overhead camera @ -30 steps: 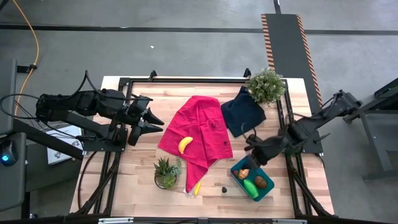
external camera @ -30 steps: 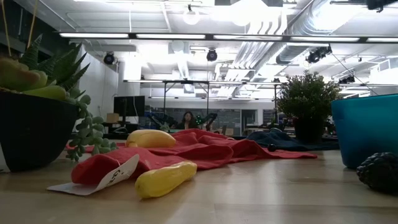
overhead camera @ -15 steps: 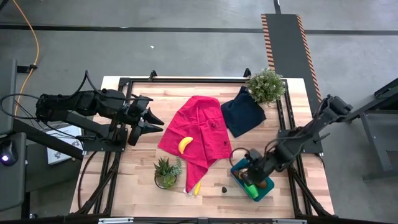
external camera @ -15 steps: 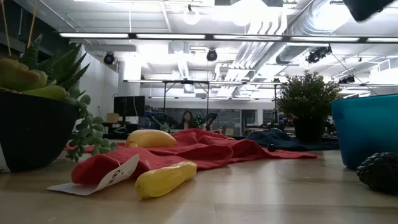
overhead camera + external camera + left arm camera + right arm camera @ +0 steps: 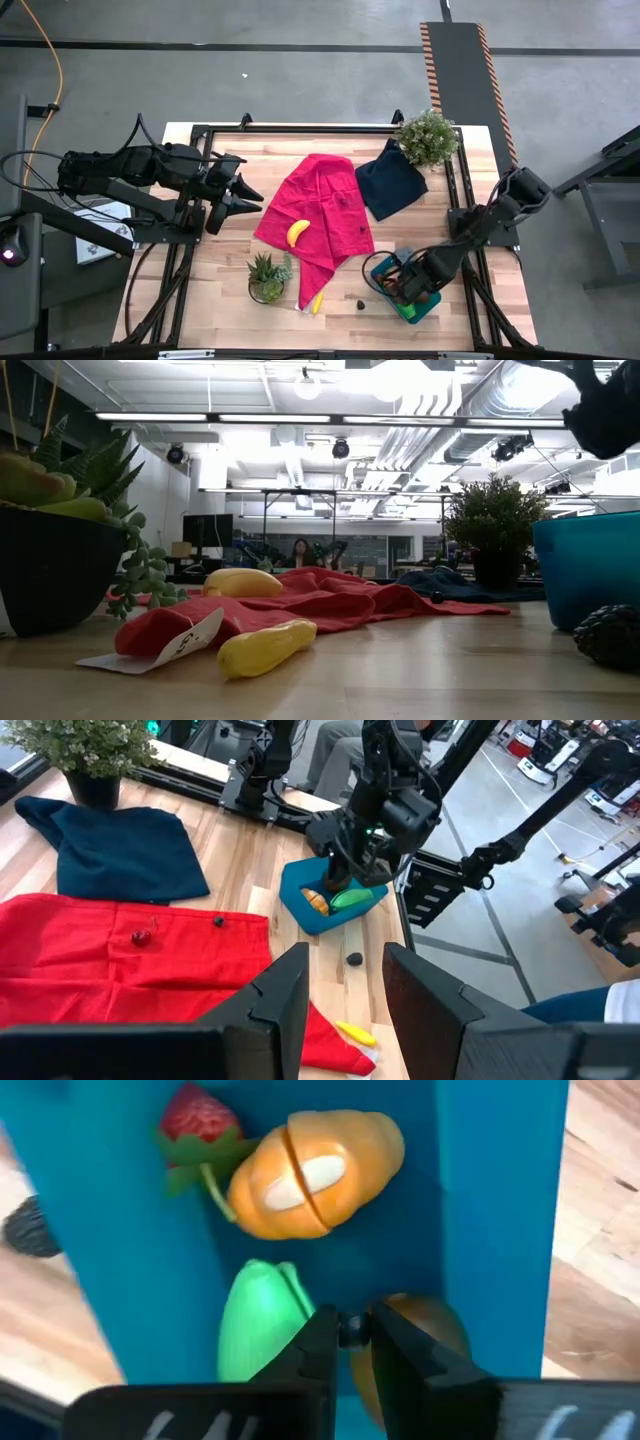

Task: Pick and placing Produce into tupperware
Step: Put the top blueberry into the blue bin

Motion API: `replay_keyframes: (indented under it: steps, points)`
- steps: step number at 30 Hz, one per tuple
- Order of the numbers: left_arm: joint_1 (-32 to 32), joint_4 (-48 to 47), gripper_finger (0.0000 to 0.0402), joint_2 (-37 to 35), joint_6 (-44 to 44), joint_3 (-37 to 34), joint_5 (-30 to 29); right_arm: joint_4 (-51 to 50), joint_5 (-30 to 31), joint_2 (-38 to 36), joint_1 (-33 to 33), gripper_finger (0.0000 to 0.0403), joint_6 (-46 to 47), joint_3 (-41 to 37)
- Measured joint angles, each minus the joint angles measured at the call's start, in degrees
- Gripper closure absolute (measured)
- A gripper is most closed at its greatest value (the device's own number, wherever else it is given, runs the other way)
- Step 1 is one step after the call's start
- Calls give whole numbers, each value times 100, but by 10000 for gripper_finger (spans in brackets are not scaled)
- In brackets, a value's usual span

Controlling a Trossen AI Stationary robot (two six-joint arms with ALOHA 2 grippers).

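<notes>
The tub (image 5: pixel 500 1210) is teal plastic, smooth, rectangular with rounded corners, and it stands at the near right part of the wooden table (image 5: pixel 220 300). The right gripper (image 5: pixel 352 1342) hangs over the tub, and its jaws are nearly together with a small dark round piece between them. Just in front of the jaws lies an orange piece (image 5: pixel 315 1175), glossy and oval, with a pale patch and a cut line across it. Beside it is a small red strawberry (image 5: pixel 200 1120) with a bumpy skin and a green stalk. To one side of the jaws is a smooth green piece (image 5: pixel 262 1320), and to the other side a rounded brown piece (image 5: pixel 425 1320).

Outside the tub, a small dark knobbly piece (image 5: pixel 361 302) lies on the table just beside it. One yellow banana (image 5: pixel 297 232) rests on the crumpled red cloth (image 5: pixel 330 195); another banana (image 5: pixel 317 302) lies at the cloth's near edge.

The left gripper (image 5: pixel 243 197) waits at the left side of the table, well apart from the tub, its jaws apart and holding nothing
</notes>
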Motion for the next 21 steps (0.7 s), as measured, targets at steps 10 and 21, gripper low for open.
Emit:
replay_keyframes:
  steps: [10,21]
  points:
    - [0,-37,284,2,116,0,0,-120,83,97,-11,375,4,0]
    - [0,-37,284,2,127,0,0,-109,94,97,-13,374,-9,0]
